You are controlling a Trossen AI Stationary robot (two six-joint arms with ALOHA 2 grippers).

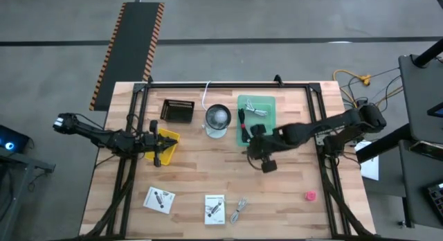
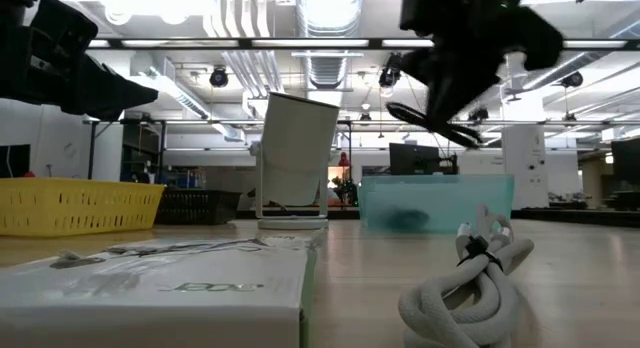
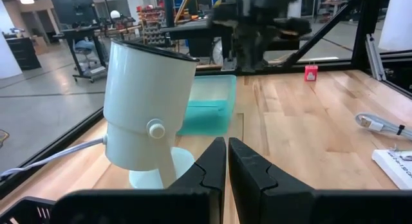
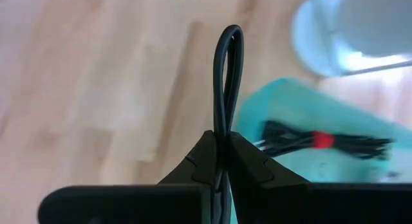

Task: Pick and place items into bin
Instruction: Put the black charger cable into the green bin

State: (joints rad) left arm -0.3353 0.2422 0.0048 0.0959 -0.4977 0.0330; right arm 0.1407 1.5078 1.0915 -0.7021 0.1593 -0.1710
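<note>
The right claw (image 4: pixel 220 161) is closed on a thin dark cable loop (image 4: pixel 229 76), light and floppy, best pinched at its bend, just beside the teal bin (image 4: pixel 335 114) ahead.

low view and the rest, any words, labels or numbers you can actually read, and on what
None can be read for certain.
White card, low view: dark lettering seen upside down, too blurred to make out.
Two white printed cards, high view: dark print, too small to read.
Yellow bin, teal tray, white appliance: no text shows.
</note>
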